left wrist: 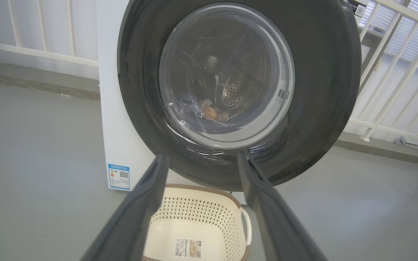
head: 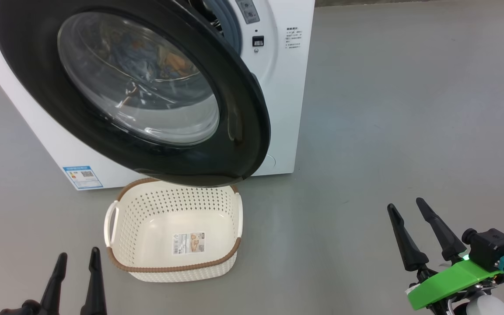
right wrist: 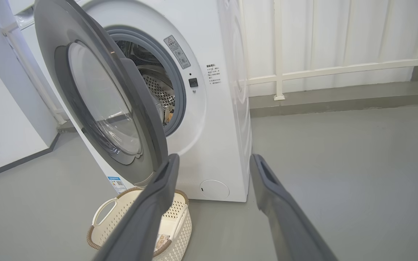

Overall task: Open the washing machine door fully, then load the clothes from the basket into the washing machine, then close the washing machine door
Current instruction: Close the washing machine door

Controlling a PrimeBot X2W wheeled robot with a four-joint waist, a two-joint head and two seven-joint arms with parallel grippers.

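Cream-white perforated basket (head: pixel 177 203) holds only its paper label (head: pixel 188 243); light blue clothes (left wrist: pixel 209 108) lie in the white washing machine's (head: pixel 285 87) steel drum (right wrist: pixel 158 90). The glossy black round door (head: pixel 243 131) hangs half-open above the basket. The left gripper (head: pixel 79 253) and right gripper (head: pixel 405 203) have their fingers spread wide, empty.

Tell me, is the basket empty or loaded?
Empty. The basket holds nothing but its paper label; clothes sit in the drum.

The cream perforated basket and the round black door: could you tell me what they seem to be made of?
Cream perforated basket: apparently moulded plastic, matte, with even punched holes; its brown rim looks woven, probably imitation. Round black door: glossy plastic, likely, judging by reflections; its clear bulging window looks like glass.
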